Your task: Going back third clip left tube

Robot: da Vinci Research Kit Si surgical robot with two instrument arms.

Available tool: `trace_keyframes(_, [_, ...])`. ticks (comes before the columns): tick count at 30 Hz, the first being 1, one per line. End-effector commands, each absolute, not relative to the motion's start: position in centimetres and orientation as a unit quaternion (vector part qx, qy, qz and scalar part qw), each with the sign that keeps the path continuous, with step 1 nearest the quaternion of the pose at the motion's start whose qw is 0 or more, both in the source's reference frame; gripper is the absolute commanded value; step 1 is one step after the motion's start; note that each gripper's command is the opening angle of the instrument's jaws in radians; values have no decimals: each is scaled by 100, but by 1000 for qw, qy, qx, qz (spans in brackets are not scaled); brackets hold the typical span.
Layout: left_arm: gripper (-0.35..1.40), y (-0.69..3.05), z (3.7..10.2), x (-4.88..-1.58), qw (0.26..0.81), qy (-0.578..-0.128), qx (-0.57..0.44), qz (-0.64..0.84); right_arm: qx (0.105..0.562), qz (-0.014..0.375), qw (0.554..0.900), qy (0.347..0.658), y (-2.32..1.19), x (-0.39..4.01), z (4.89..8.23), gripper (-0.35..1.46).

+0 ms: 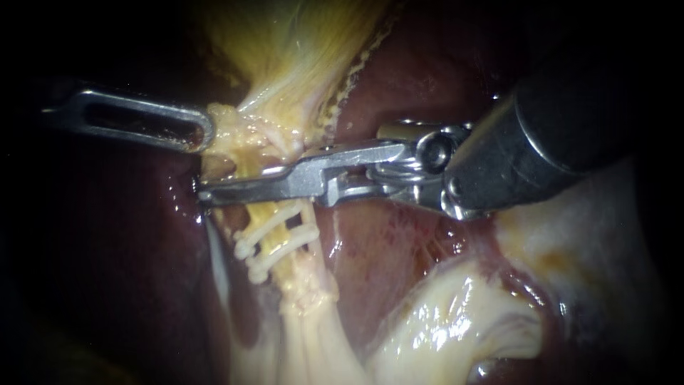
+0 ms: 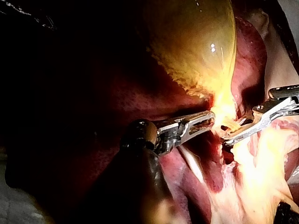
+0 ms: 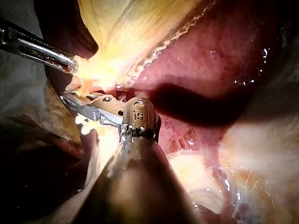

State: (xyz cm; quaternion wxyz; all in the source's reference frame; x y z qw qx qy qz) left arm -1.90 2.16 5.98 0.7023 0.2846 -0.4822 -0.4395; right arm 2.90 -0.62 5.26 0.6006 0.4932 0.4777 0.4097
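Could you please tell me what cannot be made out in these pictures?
- The tube where the right instrument crosses it, endoscope view: hidden by the instrument.
- The clips, left wrist view: lost in glare.
- How much gallbladder tissue the left instrument holds, endoscope view: covered by its own tip.
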Motion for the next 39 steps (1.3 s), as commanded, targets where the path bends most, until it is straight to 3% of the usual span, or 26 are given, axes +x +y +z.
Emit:
trace_keyframes(1, [-35, 216, 598, -190, 704, -483, 283, -437, 493, 410, 600, 478, -62, 290, 527, -35])
trace_keyframes(5, [-35, 216, 598, -190, 704, -483, 284, -436, 489, 405, 604, 482, -60, 290, 529, -35])
trace_keyframes(8, [-35, 216, 599, -190, 704, -483, 284, -436, 475, 387, 616, 495, -64, 291, 537, 13])
trace_keyframes(10, [-35, 216, 599, -190, 704, -483, 284, -436, 469, 381, 621, 499, -70, 293, 549, 35])
trace_keyframes(13, [-35, 215, 599, -190, 704, -483, 284, -436, 455, 365, 632, 510, -78, 294, 570, 44])
trace_keyframes(17, [-35, 215, 599, -190, 704, -483, 284, -436, 409, 351, 652, 533, -82, 289, 593, 49])
trace_keyframes(19, [-35, 215, 599, -189, 704, -483, 284, -436, 360, 342, 670, 553, -82, 283, 597, 50])
trace_keyframes(22, [-35, 215, 599, -188, 704, -483, 284, -436, 304, 299, 696, 577, -84, 268, 593, 50])
trace_keyframes(28, [-35, 215, 598, -187, 704, -483, 285, -436, 247, 214, 726, 605, -90, 227, 569, 50])
trace_keyframes(31, [-35, 214, 598, -187, 704, -483, 285, -436, 232, 183, 740, 605, -92, 209, 553, 50])
trace_keyframes(39, [-35, 214, 598, -187, 704, -483, 285, -436, 219, 107, 796, 554, -93, 167, 509, 50])
